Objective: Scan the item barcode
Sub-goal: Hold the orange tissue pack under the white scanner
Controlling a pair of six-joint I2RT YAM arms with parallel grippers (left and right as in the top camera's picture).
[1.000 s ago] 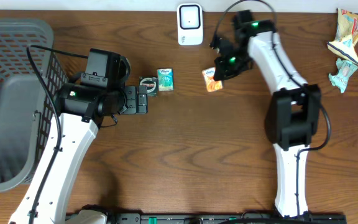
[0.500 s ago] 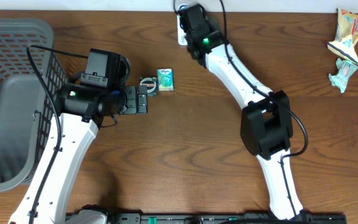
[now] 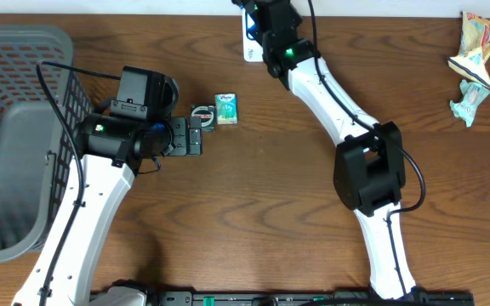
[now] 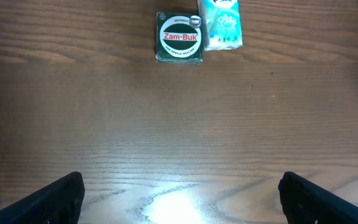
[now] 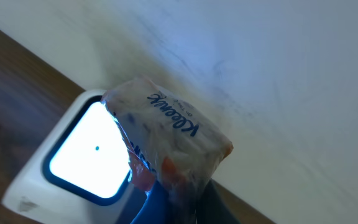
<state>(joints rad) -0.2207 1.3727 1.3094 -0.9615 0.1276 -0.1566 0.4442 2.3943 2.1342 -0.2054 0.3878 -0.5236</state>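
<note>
A grey mesh plastic basket stands at left; a green Zam-Buk box sits just beside a teal tissue packet; crumpled foil wrappers lie far right.

Brown wood-grain bench; grey lattice basket. The Zam-Buk tin is dark green with a white disc and red lettering, the tissue pack turquoise and white. The Kleenex packet shows blue lettering and orange; the scanner is white

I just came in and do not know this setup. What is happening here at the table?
The right hand is shut on a Kleenex packet and holds it before the lit window of the white scanner at the far edge of the table. The left hand hangs open above the wood, short of a Zam-Buk tin and a teal tissue pack lying side by side.
</note>
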